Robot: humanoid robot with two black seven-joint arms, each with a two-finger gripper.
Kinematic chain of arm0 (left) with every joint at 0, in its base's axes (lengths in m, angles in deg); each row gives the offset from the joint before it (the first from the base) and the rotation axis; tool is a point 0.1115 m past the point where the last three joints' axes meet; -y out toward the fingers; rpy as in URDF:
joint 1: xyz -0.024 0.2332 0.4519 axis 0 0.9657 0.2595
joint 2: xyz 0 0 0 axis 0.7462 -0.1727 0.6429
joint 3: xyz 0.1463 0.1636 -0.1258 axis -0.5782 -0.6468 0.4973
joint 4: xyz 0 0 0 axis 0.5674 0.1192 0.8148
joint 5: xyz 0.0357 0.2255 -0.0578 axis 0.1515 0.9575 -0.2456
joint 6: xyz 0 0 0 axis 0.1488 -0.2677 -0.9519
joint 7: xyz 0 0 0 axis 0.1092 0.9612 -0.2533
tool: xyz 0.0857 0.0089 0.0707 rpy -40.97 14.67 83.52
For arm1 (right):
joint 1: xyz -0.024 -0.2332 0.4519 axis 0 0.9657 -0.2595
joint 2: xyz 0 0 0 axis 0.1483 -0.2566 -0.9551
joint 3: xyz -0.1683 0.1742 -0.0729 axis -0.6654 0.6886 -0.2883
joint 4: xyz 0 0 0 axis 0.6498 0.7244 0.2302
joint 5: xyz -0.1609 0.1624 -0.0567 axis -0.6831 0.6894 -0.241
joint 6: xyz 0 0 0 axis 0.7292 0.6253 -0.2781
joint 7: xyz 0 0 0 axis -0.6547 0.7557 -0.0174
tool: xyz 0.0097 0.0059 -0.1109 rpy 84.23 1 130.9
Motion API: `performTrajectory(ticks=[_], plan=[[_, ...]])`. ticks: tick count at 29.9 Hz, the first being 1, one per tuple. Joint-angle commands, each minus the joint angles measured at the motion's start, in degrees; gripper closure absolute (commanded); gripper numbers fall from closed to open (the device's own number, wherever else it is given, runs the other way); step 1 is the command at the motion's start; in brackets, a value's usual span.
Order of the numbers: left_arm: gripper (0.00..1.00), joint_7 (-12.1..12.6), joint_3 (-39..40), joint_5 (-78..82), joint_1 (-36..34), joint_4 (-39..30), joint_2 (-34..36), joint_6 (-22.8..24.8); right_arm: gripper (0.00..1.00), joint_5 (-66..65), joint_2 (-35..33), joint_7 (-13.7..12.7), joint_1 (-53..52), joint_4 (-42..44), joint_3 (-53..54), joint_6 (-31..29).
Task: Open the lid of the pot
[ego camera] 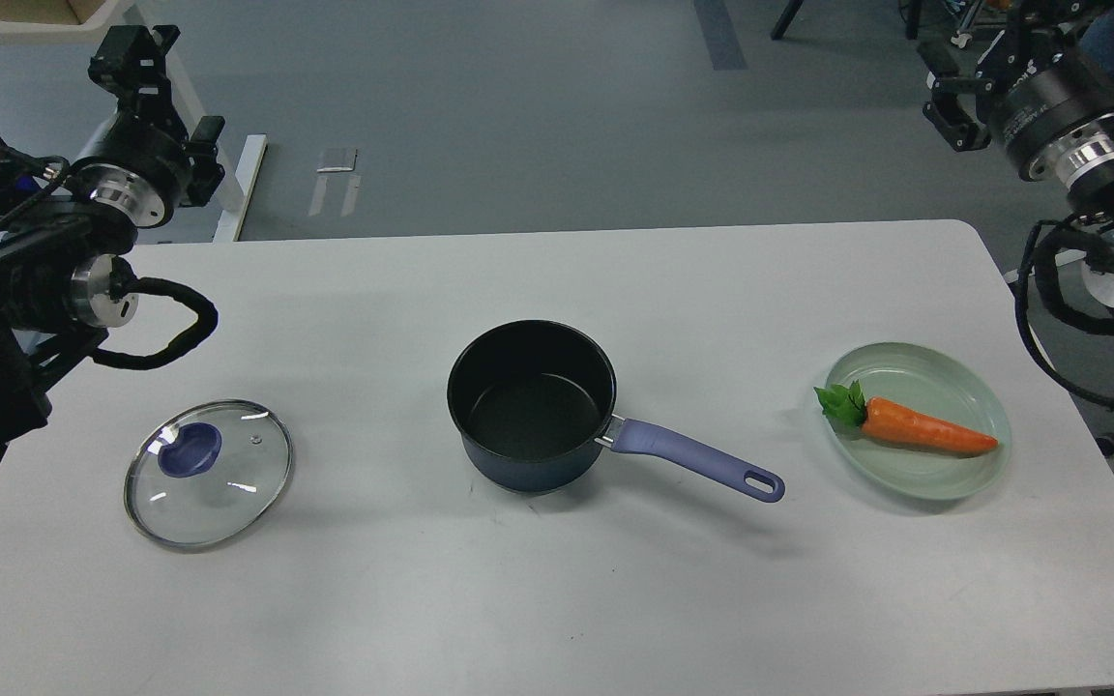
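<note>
Glass lid (209, 474) lies off saucepan (532, 406); I cannot tell either gripper's (136, 58) (949, 101) jaw state; risk: a stray arm sweep nudging the lid off the table (615, 599).

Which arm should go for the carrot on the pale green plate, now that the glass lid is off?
Right. The right gripper is raised, on the same side of the table as the pale green glass plate holding the orange carrot; the left gripper is across the white table.

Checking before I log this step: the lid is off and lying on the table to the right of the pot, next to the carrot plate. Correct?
Not quite. The head view shows the lid off and lying on the table, but to the left of the pot, apart from it. The plate with the carrot is on the pot's right.
</note>
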Motion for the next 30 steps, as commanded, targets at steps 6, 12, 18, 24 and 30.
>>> performTrajectory(ticks=[6,12,18,24,30], plan=[[0.01,0.22,8.48,-5.02,6.9,1.0,-4.16,6.66,0.0,16.36,7.6,-0.17,3.52,4.96,2.89,-0.13],[0.0,0.3,12.62,-5.02,10.42,1.0,-6.27,8.86,0.0,18.74,14.82,-0.79,8.53,6.81,12.02,-0.13],[0.0,0.39,13.77,-5.11,11.39,0.92,-6.19,10.26,0.0,18.74,16.58,-0.79,10.38,6.81,13.62,-0.83],[0.0,-0.05,13.86,-5.11,12.18,0.65,-6.18,10.26,0.0,18.65,16.49,-0.79,10.56,7.25,13.1,-0.92],[0.0,0.13,16.4,-5.37,13.23,0.12,-6.62,10.18,0.0,18.48,16.67,-0.79,10.56,7.16,12.57,-0.83]])
